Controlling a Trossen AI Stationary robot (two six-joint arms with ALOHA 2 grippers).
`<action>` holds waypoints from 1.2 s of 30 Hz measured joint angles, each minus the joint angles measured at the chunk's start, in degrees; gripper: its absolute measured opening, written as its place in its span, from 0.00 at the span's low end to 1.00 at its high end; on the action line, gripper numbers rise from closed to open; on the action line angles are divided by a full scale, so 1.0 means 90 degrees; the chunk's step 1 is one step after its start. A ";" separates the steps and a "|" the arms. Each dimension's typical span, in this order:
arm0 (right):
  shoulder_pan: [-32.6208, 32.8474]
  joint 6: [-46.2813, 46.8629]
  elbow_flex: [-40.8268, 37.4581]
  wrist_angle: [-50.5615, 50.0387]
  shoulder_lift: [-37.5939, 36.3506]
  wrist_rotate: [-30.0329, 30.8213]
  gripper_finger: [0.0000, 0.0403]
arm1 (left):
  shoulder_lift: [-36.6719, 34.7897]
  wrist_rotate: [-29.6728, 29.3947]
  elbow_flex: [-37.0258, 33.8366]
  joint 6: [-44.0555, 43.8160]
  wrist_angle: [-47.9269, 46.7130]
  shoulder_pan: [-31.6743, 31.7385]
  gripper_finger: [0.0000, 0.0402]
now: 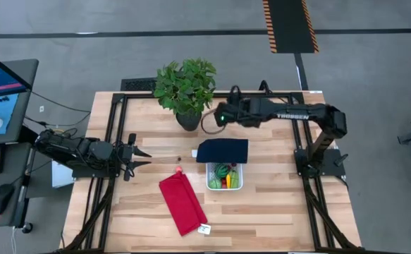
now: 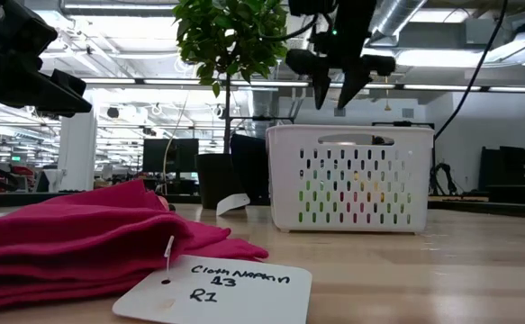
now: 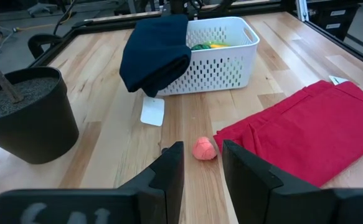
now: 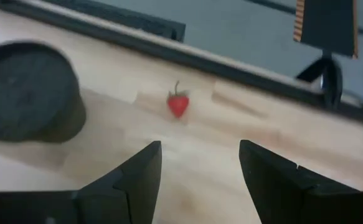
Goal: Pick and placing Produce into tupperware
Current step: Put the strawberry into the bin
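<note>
The basket [image 1: 225, 166], white and perforated, sits just right of the high view's centre, already holding green, orange and red produce [image 1: 225, 176]; a navy cloth [image 1: 222, 150] hangs over its upper rim. Two pieces are not yet in: a pinkish-red one [image 3: 204, 149] on the bare wood at lower centre of the left wrist view, just beside the red napkin [image 1: 182, 203], and a strawberry [image 4: 178, 104] near the plant pot [image 4: 28, 93] in the right wrist view. The step in hand looks like fetching these stragglers. The right gripper [image 4: 200, 171] hangs high over the table above centre in the high view, jaws apart and empty, the strawberry ahead of it. The left gripper [image 3: 202, 168] waits at the left edge, jaws narrowly apart and empty, lined up on the pink piece. Next, the right arm likely must descend over the strawberry and close gently without nudging the pot.
</note>
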 joint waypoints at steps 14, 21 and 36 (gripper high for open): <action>-0.1689 -0.1157 0.0002 0.1135 0.0657 -0.1271 0.60 | -0.0002 0.0005 0.0002 0.0002 0.0000 0.0000 0.25; -0.2108 -0.0945 -0.0002 0.0373 0.0667 -0.2007 0.60 | -0.0002 0.0007 0.0001 0.0000 0.0000 0.0002 0.25; -0.2431 -0.0868 0.0000 -0.0446 0.0640 -0.2110 0.59 | -0.0002 0.0009 0.0000 0.0001 0.0000 0.0001 0.25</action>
